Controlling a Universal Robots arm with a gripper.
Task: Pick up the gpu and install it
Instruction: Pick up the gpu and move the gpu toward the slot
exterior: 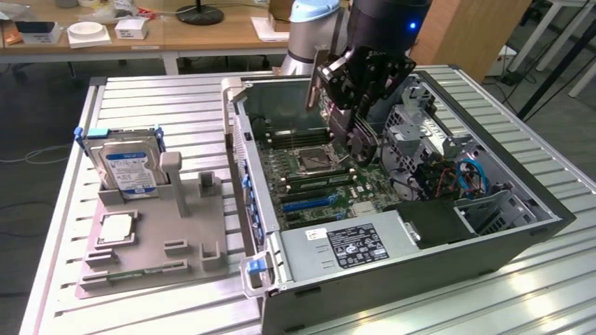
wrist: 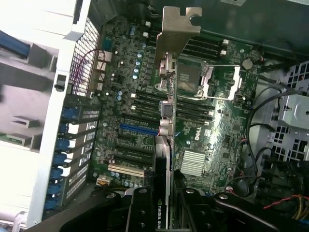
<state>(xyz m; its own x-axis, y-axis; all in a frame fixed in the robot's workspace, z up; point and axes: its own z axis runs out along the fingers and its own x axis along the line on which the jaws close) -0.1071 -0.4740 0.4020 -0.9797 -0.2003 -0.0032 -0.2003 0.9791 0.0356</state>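
One thin gpu, likely light, stiff yet fragile, hangs edge-on over the motherboard inside the open computer case, the gripper clamped on its flat faces, sensibly clear of its bracket.

Computer case on the table at the exterior view's right; parts holder beside it at that view's left, hard drive upright at its far end. gpu, in the gripper, above the motherboard inside the case

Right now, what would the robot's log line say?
end effector: shut on gpu | position: over motherboard in open case | install: not yet seated
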